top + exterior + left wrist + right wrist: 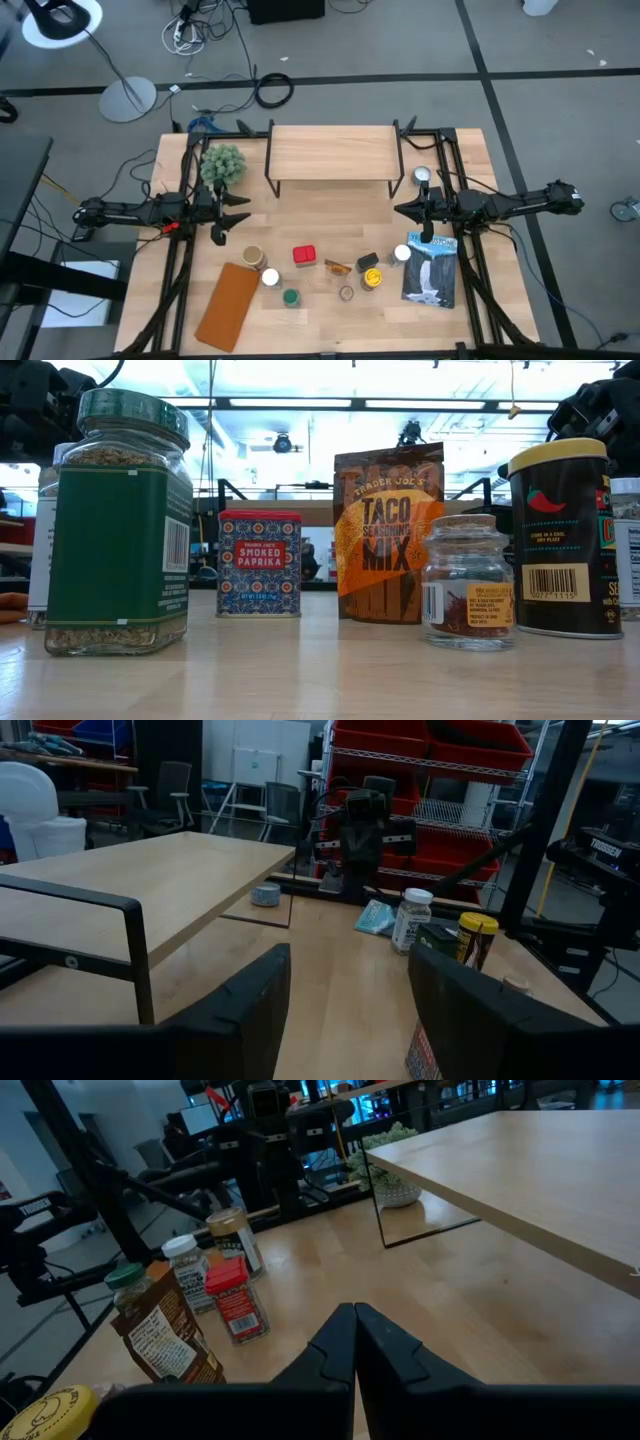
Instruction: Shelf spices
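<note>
Light wood is what you see on the shelf (332, 152): a low, wide board on thin black legs at the back middle of the counter (300, 330), with nothing standing on its top. Your spices sit in a loose row across the front half of the counter, well apart from the shelf. Counting from above, you have nine: a tan-lidded jar (253, 257), a white-lidded jar (270, 277), a green-lidded jar (290, 297), one red tin (304, 255), one amber packet (337, 266) standing upright, a small clear jar (346, 293), one black box (367, 262), a yellow-lidded jar (372, 279) and another white-lidded jar (402, 253). From counter height the red tin reads "Smoked Paprika", and the packet reads "Taco Seasoning Mix". Your left gripper (236, 213) hovers at the left side, beside the small green plant (223, 164), its jaws partly open. Your right gripper (402, 209) hovers at the right, near the silver round tin (422, 176), its jaws pressed together on nothing. One blue-and-white packet (431, 270) and one tan leather pad (229, 304) also lie on the counter.
</note>
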